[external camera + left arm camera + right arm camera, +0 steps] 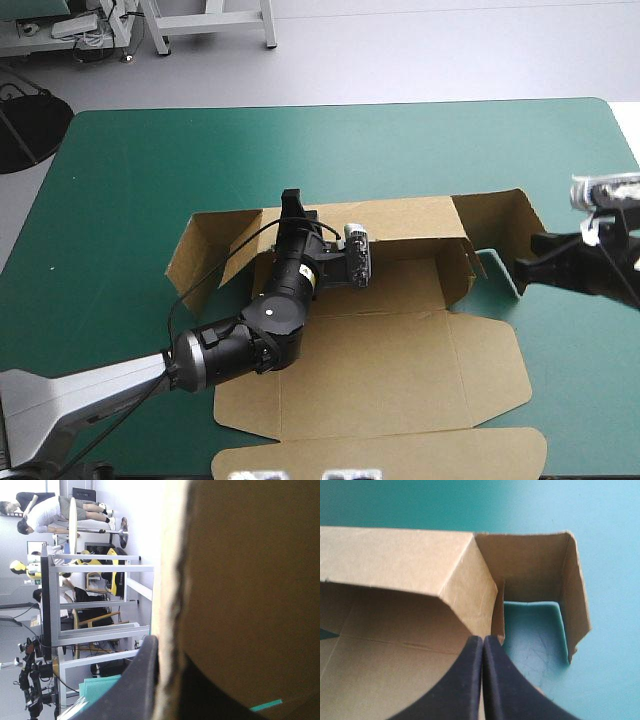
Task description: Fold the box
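**One wall up, end flap next**

The box [400, 350] lies in the middle of the bench [130, 180]. My left pincer [295, 210] pinches its raised rear wall [400, 215] at 12 o'clock. My right pincer [482, 642], pressed together and empty, sits by the end flap [505, 225] at 3 o'clock. I'd hold the wall upright with the left. Then I'd nudge that flap inward along its crease, slowly, so nothing buckles.

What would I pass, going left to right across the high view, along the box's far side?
Teal-green cover → box's raised left end flap → left gripper, shut on the far wall → bare stretch of far wall → right gripper, shut.
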Controlling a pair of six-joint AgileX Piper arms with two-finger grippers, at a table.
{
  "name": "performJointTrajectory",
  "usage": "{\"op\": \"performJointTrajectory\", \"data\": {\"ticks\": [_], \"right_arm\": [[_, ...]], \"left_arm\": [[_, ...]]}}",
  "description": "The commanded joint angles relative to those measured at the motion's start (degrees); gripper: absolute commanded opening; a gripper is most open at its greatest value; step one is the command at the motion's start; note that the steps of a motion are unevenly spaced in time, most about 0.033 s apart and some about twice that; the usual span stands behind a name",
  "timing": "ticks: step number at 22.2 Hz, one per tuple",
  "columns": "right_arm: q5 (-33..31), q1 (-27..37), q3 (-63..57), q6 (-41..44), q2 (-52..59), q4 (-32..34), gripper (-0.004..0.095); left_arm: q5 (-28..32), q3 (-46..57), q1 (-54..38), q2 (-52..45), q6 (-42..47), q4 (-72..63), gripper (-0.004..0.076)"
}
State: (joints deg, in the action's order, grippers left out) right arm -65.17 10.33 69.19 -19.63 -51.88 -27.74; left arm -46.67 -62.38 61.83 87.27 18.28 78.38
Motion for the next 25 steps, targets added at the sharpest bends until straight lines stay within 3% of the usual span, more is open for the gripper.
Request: {"op": "performJointTrajectory", "data": {"ticks": [1,12,17,20,25], "right_arm": [[2.28,0.01,8.22,-1.13,-7.32,-2.31,-0.0013],[-0.82,0.01,28.61,-1.13,-33.13,-2.27,-0.0013],[-2.60,-1.43,31.59,-1.13,-42.50,-1.51,-0.0013],[-4.48,-2.75,31.59,-0.27,-44.97,1.62,-0.0013],[-6.38,-2.75,30.95,1.36,-43.77,-0.21,-0.0013]], "left_arm": [[0.60,-1.54,0.38,-2.17,0.83,3.02,-0.0009],[2.37,-1.54,0.38,-2.17,0.83,2.59,-0.0009],[0.33,-1.54,0.38,-2.17,2.65,2.59,-0.0009],[-0.15,-1.54,0.38,-2.17,5.37,3.01,-0.0009],[-2.49,-1.54,0.38,-2.17,6.92,3.01,-0.0009]]}}
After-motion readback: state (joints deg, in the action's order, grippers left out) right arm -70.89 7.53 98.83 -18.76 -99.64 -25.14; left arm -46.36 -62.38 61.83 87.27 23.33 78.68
